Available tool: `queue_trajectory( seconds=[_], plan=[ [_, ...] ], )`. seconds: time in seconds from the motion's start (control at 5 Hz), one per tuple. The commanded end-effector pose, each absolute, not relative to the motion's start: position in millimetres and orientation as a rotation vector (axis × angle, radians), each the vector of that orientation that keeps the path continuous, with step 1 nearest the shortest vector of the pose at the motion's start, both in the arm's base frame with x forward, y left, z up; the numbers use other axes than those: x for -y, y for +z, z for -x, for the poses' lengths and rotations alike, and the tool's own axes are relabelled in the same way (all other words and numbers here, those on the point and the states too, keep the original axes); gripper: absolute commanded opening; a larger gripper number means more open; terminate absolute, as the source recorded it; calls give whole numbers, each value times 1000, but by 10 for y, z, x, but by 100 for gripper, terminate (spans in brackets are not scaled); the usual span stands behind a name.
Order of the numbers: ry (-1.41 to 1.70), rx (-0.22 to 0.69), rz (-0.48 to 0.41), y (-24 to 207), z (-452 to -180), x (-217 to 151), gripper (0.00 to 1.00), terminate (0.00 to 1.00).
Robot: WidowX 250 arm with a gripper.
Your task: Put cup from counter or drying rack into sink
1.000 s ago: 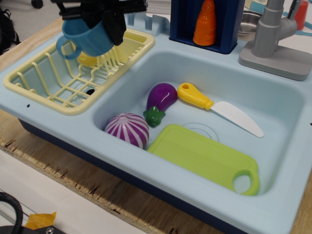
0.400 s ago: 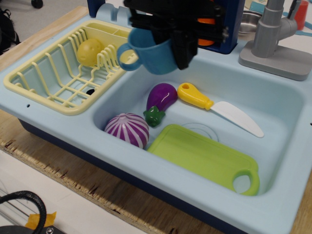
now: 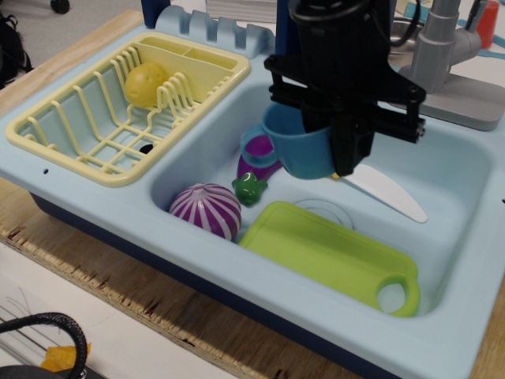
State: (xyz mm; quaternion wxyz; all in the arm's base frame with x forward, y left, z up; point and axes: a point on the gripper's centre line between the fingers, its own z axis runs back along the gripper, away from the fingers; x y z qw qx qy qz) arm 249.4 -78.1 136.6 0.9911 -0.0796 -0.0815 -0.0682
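My black gripper is shut on the blue cup and holds it in the air over the middle of the pale blue sink, handle pointing left. The cup hangs above the purple eggplant and covers part of it, along with the yellow knife handle. The pale yellow drying rack sits on the counter at the left and holds a yellow round fruit.
In the sink lie a purple-and-white onion, a green cutting board and a white knife blade. A grey faucet stands at the back right. A light blue plate holder stands behind the rack.
My gripper has carried the cup from above the drying rack rightward and down, so it now hangs low over the middle of the sink.
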Motion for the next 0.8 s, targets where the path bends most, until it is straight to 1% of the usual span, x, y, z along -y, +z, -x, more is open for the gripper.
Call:
queue_trajectory(
  seconds=[0.0,0.2,0.4,0.6],
  plan=[
    [-124,127,179,1281,-2479,804,100,0],
    [-125,101,202,1231,-2491,781,100,0],
    [-125,101,202,1231,-2491,781,100,0],
    [-125,101,202,1231,-2491,781,100,100]
  ],
)
